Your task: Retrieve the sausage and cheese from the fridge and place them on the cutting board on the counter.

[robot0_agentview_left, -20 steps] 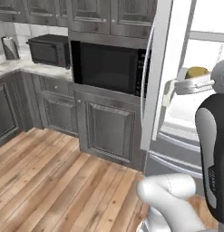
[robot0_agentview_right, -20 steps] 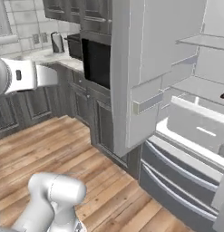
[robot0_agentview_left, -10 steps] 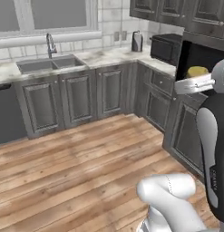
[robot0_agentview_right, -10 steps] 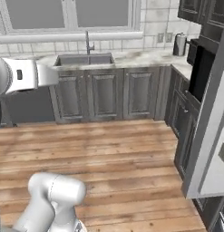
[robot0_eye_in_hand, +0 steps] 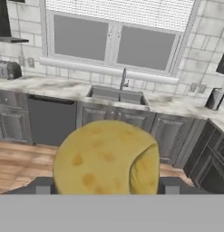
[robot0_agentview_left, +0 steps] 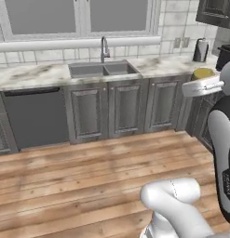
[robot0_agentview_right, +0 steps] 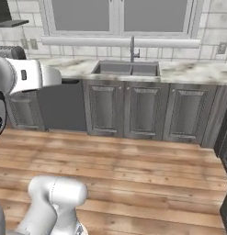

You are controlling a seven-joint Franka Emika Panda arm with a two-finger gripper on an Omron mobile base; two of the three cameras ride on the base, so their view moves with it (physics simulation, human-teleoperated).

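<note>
A pale yellow chunk of cheese sits large in the hand view, with my gripper shut on it and a dark fingertip showing at each side. In the left base view the cheese rests in the gripper at the right edge, held high in the air. Ahead runs the white marble counter over grey cabinets. The sausage, the fridge and the cutting board are out of view.
A steel sink with a faucet is set in the counter under a wide window. A dark dishwasher front stands left of it. A kettle and a toaster stand on the counter. Wooden floor lies open in front.
The whole picture has swung: the base has turned away from the open fridge, past the microwave, to face the sink wall. The cheese stays in the shut gripper.
</note>
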